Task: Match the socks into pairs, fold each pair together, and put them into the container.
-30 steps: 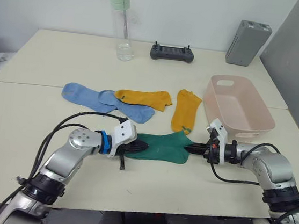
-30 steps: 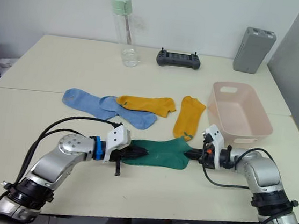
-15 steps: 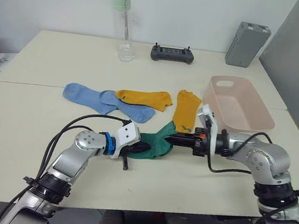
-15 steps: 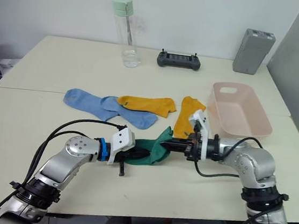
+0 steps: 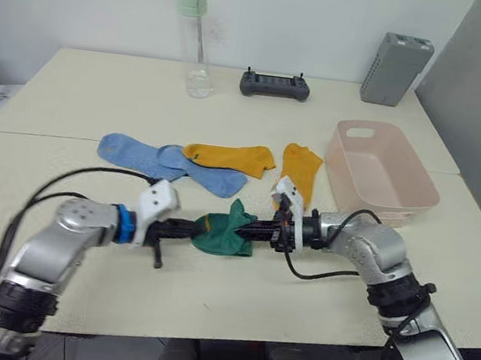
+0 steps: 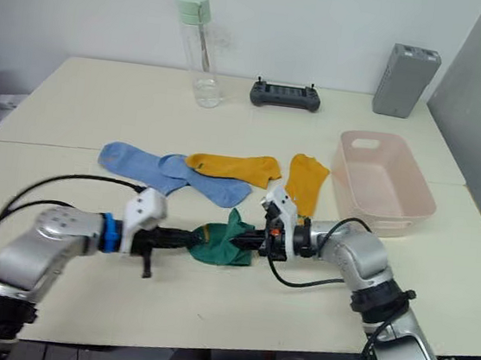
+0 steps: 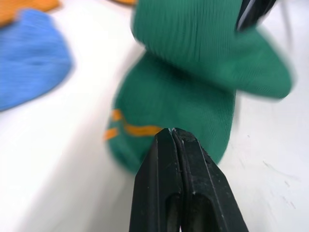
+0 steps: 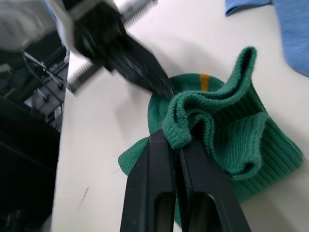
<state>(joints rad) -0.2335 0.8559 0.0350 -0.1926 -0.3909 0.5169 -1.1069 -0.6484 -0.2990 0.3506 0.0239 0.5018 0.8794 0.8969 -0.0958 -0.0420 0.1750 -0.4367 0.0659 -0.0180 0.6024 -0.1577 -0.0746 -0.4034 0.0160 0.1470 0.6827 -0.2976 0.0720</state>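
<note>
Green pair (image 5: 226, 233) now folded, between both tools.

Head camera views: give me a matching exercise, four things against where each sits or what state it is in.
Things:
1. green socks
2. tub
3. bottle
4. blue socks

Places or states:
A. standing at the table's far edge
B. flat, overlapping a yellow sock
C. bunched between both end effectors
D. empty, on the robot's right

Pairs: 1-C, 2-D, 3-A, 4-B
</note>
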